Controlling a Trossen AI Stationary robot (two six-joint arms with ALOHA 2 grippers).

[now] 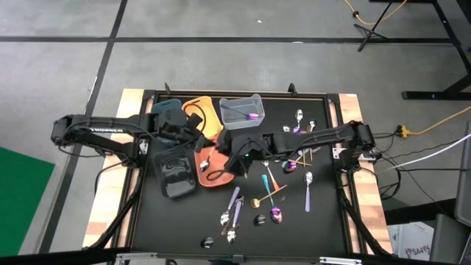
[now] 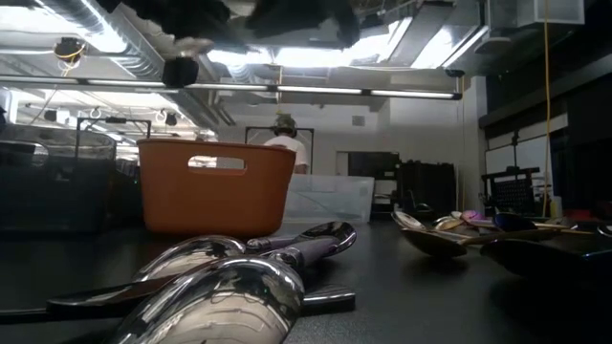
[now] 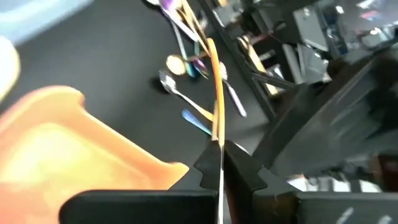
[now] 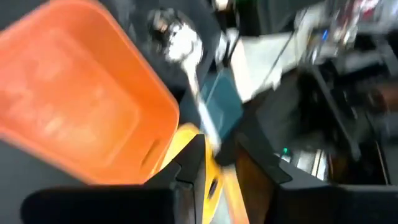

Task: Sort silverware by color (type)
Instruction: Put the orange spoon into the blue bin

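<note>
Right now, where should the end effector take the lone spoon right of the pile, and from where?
Grip the lone spoon at mid-handle, coming straight down, fingers across it: it lies flat, touching nothing, handle slim and straight, bowl wide.

Grey concrete floor [image 1: 221, 59] crossed by dark lines, a green mat [image 1: 22, 184] beside it, and bright ceiling lights [image 2: 316, 57].

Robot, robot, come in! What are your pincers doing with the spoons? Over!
Left pincer shut on gold utensil, near orange bin. Right pincer part open around silver spoon, over bins. Loose silverware waits on mat.
</note>
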